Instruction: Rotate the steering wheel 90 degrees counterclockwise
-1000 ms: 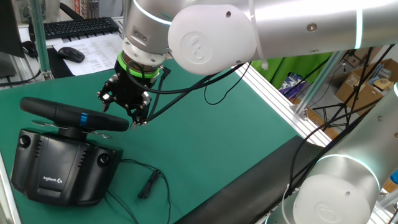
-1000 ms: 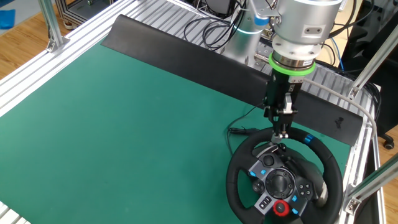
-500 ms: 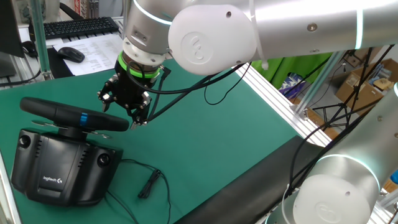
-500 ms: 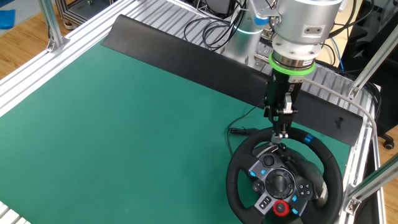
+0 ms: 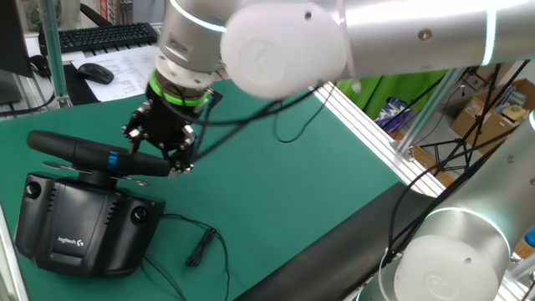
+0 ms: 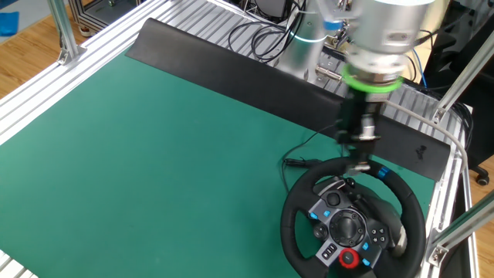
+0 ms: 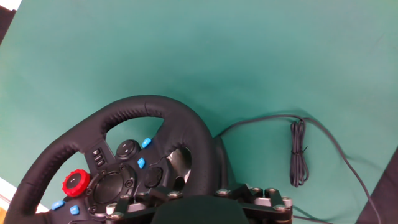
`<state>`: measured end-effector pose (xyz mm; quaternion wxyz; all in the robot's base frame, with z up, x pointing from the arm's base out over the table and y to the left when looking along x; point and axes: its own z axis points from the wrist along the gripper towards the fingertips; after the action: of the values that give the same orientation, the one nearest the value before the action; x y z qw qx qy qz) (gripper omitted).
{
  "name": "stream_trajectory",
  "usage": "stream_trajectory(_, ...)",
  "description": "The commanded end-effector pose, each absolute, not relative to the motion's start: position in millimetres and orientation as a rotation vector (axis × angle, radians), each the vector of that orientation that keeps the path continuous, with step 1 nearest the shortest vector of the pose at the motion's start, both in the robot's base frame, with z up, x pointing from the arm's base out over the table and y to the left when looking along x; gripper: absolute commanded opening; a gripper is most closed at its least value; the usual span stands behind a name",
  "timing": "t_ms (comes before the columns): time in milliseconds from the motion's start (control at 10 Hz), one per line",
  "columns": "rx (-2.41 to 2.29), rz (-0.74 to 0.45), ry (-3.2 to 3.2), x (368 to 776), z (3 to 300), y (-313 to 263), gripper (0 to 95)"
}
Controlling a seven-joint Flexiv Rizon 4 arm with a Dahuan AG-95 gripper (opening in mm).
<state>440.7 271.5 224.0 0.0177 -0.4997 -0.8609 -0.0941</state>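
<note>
Because the steering wheel point(image 6: 351, 216) sits fixed on its base point(image 5: 79, 226) at the desk's point(image 6: 154, 147) edge, the fingers point(image 6: 357, 164) hover over its rim, spread wide apart.

You see the black round steering wheel point(image 6: 352, 225) with silver spokes near the right front corner of the green-matted tabletop point(image 6: 154, 147). A small blue stripe sits on its far rim. The black two-finger hand point(image 6: 358, 164), blurred, hangs just above that far rim, left of the stripe; whether it touches is unclear. A thin black cable point(image 6: 305, 158) lies beside the wheel.
</note>
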Motion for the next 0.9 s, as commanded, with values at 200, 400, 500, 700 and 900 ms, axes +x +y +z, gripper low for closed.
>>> stream_trajectory(200, -1.583, -0.294, -2.645, 437, 224, 277, 76.0)
stream_trajectory(400, -1.604, -0.306, -2.641, 436, 219, 281, 57.0)
stream_trajectory(500, -1.606, -0.310, -2.646, 436, 218, 281, 57.0)
stream_trajectory(700, -1.643, -0.353, -2.661, 438, 211, 283, 19.0)
stream_trajectory(900, -1.630, -0.347, -2.674, 439, 209, 283, 19.0)
